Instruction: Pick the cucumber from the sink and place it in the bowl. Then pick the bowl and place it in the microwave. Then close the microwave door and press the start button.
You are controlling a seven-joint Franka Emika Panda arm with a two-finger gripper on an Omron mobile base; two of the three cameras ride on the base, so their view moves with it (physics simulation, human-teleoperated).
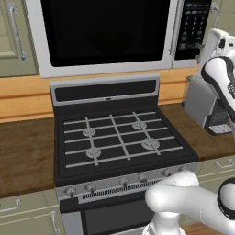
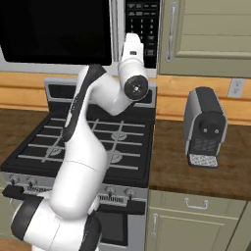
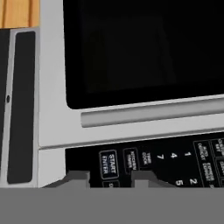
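Black keypad panel (image 3: pixel 175 162) of the microwave (image 1: pixel 110 34) sits beside the microwave door (image 3: pixel 144 52), which looks shut flush in its frame; bar handle (image 3: pixel 153 111) runs along the door edge nearest the keypad. START button (image 3: pixel 109 165) lies just beyond the gripper (image 3: pixel 110 178), between its fingertips (image 3: pixel 78 178). Jaws narrow, gripping nothing. Judgement: button is a stiff, flat membrane key; no grasp needed, just a light square push on its centre. Stove (image 1: pixel 119 137) below, coffee machine (image 2: pixel 203 127) on the counter to the right.
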